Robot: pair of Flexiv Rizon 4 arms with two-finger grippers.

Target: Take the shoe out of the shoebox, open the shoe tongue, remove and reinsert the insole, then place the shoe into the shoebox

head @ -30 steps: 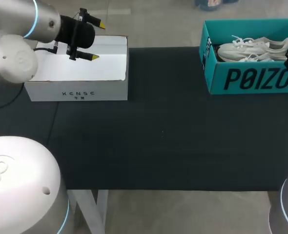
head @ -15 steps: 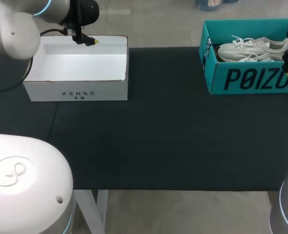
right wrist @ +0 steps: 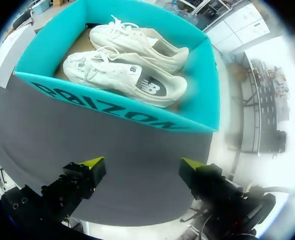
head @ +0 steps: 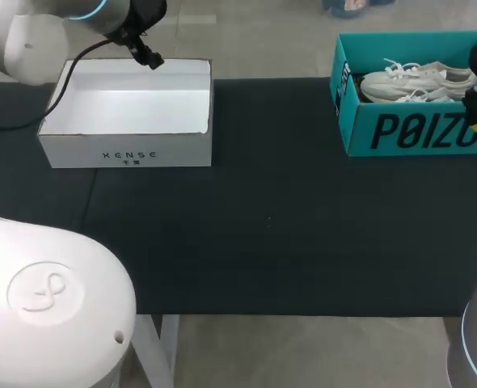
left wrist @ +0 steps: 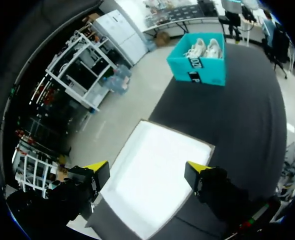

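Right hand [right wrist: 141, 163] released, short of teal shoebox [right wrist: 112, 112]; shoe [right wrist: 127, 80] lies inside, ahead.

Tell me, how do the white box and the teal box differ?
Colour: the white box is white with small print, the teal box bright teal with large dark lettering. Contents: the teal box holds a pair of white shoes; the white box shows only its bare floor. Place: the white box sits at the robot's left, the teal box at its right. Both are open-topped and stand on the dark table.
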